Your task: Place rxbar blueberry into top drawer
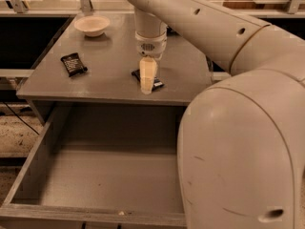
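The rxbar blueberry [157,84], a small dark bar, lies on the grey table top near its front edge. My gripper [147,86] points straight down onto the bar and covers its middle, so only the bar's two ends show on either side. The bar rests flat on the table. The top drawer [95,175] stands pulled out wide below the table's front edge, with a bare flat bottom.
A black-wrapped bar [73,64] lies at the table's left. A white bowl [92,25] stands at the back left. My large pale arm [238,128] fills the right side and hides the drawer's right part.
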Tool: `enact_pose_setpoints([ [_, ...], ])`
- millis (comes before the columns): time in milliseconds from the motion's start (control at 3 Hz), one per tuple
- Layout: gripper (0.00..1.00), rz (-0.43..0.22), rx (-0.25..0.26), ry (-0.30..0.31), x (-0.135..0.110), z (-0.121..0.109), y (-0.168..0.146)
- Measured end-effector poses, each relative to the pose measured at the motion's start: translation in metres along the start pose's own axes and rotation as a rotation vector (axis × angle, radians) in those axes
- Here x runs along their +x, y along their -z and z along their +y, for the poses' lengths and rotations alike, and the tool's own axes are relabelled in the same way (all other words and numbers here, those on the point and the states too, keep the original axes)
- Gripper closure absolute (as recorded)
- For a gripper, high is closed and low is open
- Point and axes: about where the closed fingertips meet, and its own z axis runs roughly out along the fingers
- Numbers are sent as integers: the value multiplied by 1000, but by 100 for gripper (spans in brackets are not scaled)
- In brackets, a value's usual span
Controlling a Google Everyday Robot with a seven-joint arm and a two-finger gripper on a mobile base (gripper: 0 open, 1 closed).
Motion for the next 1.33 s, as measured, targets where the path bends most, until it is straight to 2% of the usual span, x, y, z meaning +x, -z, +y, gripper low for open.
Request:
enact_pose_setpoints([
  [333,0,4,-12,27,-2,1,-4],
  [667,16,4,-14,31,-2,1,-5],
  [1000,20,-1,-37,43,-4,2,-16],
  [1333,10,-7,-72,56,-4,5,-29],
])
